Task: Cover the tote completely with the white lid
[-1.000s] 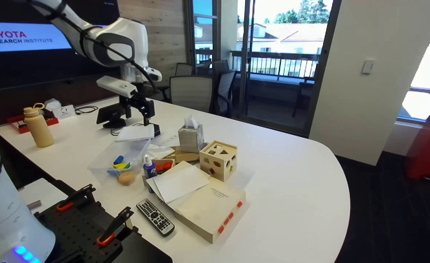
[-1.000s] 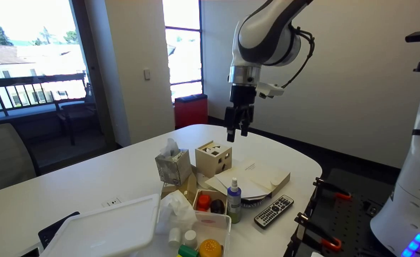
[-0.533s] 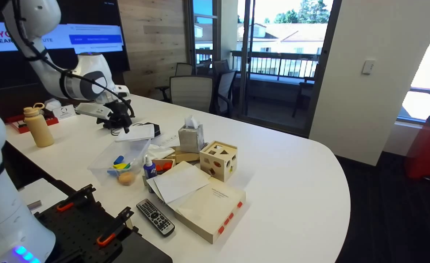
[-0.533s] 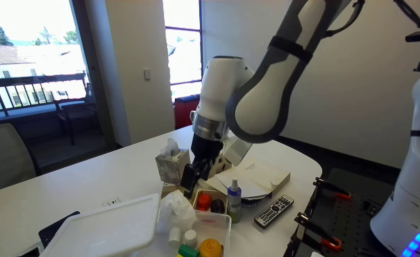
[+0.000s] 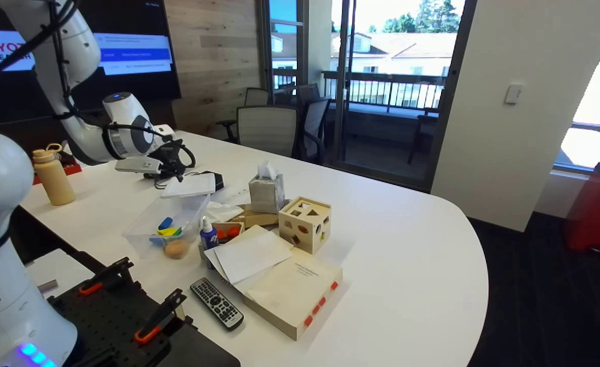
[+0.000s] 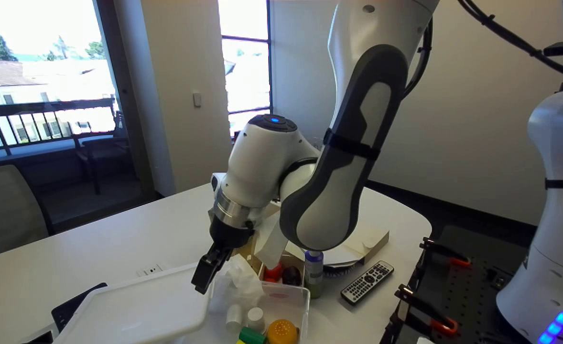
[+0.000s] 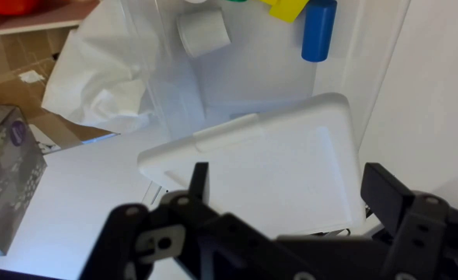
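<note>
Left to right in an exterior view: the lid point(image 6: 138, 306) sits tilted across one end of the tote point(image 6: 291, 308), so most of the tote is uncovered; it's likely propped on that rim, can't tell what bears its other end above the desk point(image 6: 133, 234). Then your hand point(image 7: 287, 175), low over the lid and pointed down at it, fingers well apart, nothing held; can't tell if they touch. Spread that wide, you're probably lining up to straddle a lid edge and draw it over the opening. Tissue point(image 6: 241, 282) is crumpled just beside the tote and could snag under the lid. Tote holds loose bits, like the orange piece point(image 6: 282, 332); can't tell if all sit below the rim. Bottle point(image 6: 314, 274) stands upright just beside it, might get knocked if you swing wide. Remote point(image 6: 367, 283) lies farther right, out of your way I'd say. Versus a second ago: lid hasn't budged; your hand hung higher, away from the lid, and is now down by it; tote, bottle and remote look the same.
</note>
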`<state>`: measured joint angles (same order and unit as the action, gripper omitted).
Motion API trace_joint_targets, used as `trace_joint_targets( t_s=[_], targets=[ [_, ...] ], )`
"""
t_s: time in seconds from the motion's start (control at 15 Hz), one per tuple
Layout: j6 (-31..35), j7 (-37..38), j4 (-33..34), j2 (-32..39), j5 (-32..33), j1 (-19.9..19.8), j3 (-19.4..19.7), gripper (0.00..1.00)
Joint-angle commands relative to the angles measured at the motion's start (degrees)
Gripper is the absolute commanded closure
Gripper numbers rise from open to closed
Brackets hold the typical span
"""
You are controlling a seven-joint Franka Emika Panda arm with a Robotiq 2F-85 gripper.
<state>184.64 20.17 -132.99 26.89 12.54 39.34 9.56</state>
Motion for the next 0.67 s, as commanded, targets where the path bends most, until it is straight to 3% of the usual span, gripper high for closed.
trace_joint_targets(
  t_s=[0.0,0.07,0.13,0.6],
  targets=[
    [0.6,1.0,8.5,7.6,-1.0,3.4,2.0,0.0],
    [0.6,1.0,10.2,9.2,-1.1,4.0,2.3,0.0],
    [0.5,-3.2,11.6,10.6,-6.0,5.0,2.5,0.0],
    [-0.2,-5.2,19.4,17.6,-14.5,7.3,5.6,0.0]
  ],
)
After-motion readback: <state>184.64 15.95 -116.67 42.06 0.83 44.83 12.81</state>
